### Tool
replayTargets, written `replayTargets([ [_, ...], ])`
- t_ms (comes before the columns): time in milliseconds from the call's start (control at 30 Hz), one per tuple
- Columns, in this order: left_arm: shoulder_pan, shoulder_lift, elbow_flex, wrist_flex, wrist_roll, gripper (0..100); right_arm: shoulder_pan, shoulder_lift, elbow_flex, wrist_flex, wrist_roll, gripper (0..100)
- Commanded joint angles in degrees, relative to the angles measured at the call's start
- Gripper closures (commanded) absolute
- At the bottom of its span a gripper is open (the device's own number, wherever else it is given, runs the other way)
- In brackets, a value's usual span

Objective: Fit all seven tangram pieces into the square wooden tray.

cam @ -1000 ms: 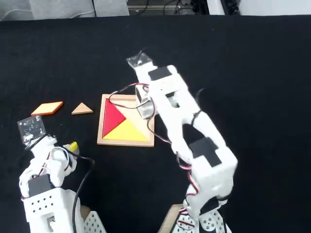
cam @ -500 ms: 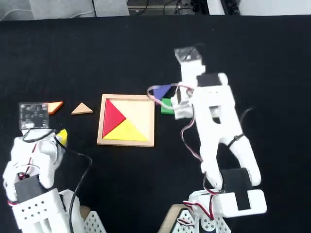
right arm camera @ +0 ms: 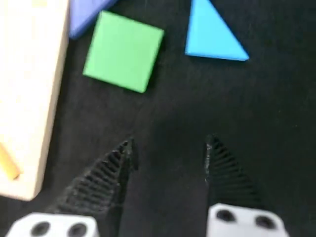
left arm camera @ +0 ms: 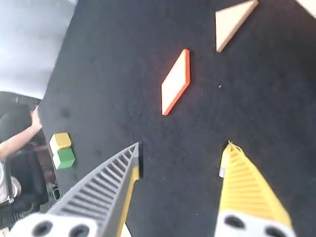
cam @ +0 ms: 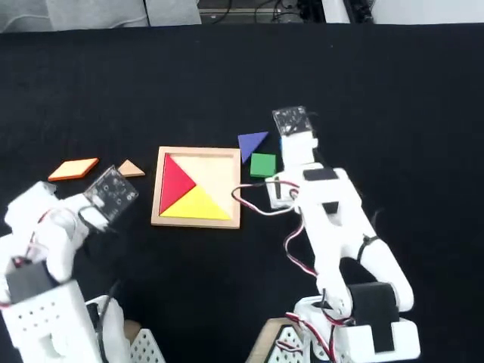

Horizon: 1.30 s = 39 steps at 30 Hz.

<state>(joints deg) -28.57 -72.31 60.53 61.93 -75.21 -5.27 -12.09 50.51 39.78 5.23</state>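
The square wooden tray point(cam: 231, 189) holds a red triangle point(cam: 175, 181) and a yellow triangle point(cam: 198, 204). Just right of it lie a purple-blue triangle point(cam: 252, 142) and a green square point(cam: 262, 164). My right gripper point(right arm camera: 170, 143) is open above bare cloth near the green square point(right arm camera: 123, 51), a light blue triangle point(right arm camera: 212, 34) and the tray's edge point(right arm camera: 29, 89). Left of the tray lie an orange parallelogram point(cam: 73, 168) and a tan triangle point(cam: 131, 169). My left gripper point(left arm camera: 182, 145) is open, short of the orange parallelogram point(left arm camera: 176, 81) and tan triangle point(left arm camera: 232, 17).
Black cloth covers the table point(cam: 393, 98). The right arm point(cam: 325, 212) stands right of the tray, the left arm point(cam: 53, 234) at the front left. A yellow and a green cube point(left arm camera: 61, 150) lie just inside the table's edge.
The right arm swung off the tray to its right, then drew back, uncovering the purple-blue triangle and green square. The left arm leaned forward toward the orange and tan pieces.
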Motion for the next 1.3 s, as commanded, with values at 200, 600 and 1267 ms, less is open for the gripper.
replayTargets([
  [200,-6.02,46.95,-36.53,12.31,-21.45,74,1.49,-0.13,2.15,-8.79,0.79,77.9],
  [600,-4.18,81.05,-64.84,13.27,-24.35,74,1.58,-0.04,2.15,-8.88,0.79,77.9],
  [1267,2.59,105.41,-78.81,2.02,-33.85,73,1.58,-0.04,2.59,-10.73,0.79,77.9],
])
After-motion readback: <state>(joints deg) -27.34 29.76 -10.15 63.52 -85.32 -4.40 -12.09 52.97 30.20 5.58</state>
